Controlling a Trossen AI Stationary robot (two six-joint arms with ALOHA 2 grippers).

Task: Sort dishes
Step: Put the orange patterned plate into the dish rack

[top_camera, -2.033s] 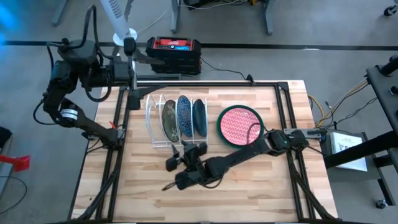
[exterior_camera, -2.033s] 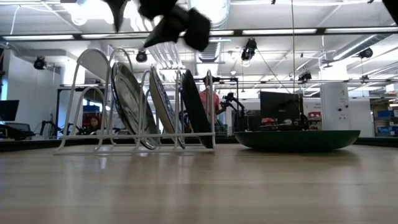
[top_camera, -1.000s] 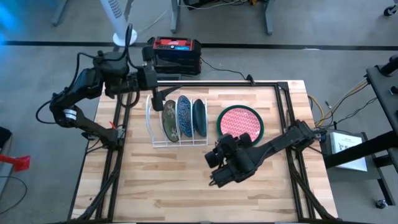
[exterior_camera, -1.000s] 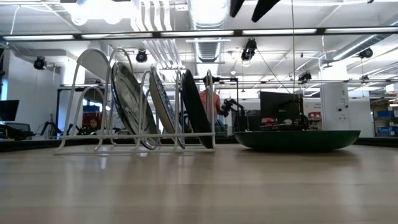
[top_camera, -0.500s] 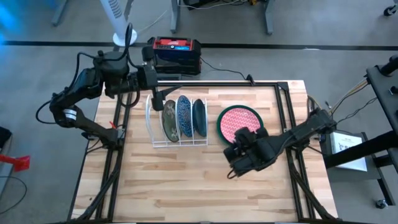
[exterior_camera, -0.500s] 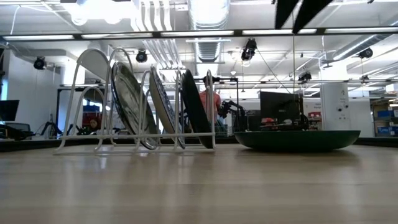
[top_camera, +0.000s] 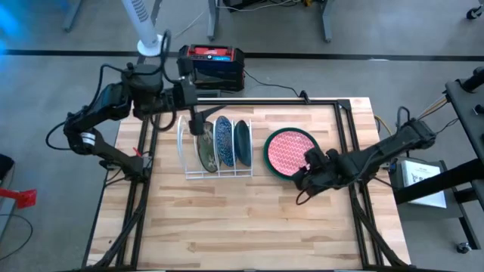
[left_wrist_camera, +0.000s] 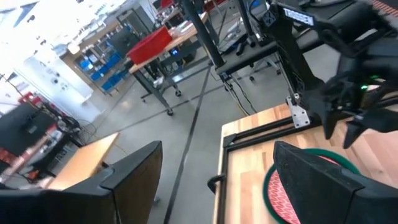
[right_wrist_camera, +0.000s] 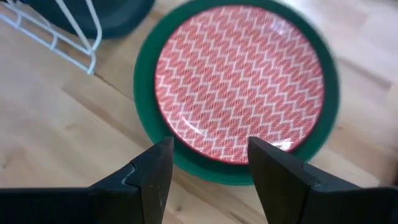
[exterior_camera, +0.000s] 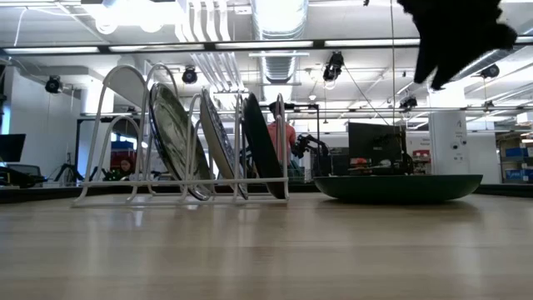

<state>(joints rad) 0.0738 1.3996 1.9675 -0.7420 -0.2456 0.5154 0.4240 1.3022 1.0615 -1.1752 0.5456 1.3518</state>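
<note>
A red-pink patterned plate [top_camera: 290, 151] lies in a dark green plate [right_wrist_camera: 147, 81] flat on the table, right of the white wire rack [top_camera: 215, 170]. Three dishes stand on edge in the rack: a greyish-brown one [top_camera: 205, 148], a blue speckled one [top_camera: 224, 140] and a dark one [top_camera: 242, 141]. My right gripper [right_wrist_camera: 208, 165] hovers part open well above the stacked plates' near rim, touching nothing; it also shows in the high view [top_camera: 304, 178]. My left gripper [top_camera: 198, 121] hangs open above the rack's far left end, with nothing between its fingers [left_wrist_camera: 134, 177].
A black and red box [top_camera: 212, 64] sits beyond the table's far edge. Dark frame rails [top_camera: 348, 121] run along the far and side edges. Bare wood [top_camera: 227, 219] lies between the rack and the near edge.
My right gripper has swung from the table's near middle toward the right and far edges, sinking a little, and now stands well above the near rim of the red-pink plate. The dishes and the rack have stayed where they were.
</note>
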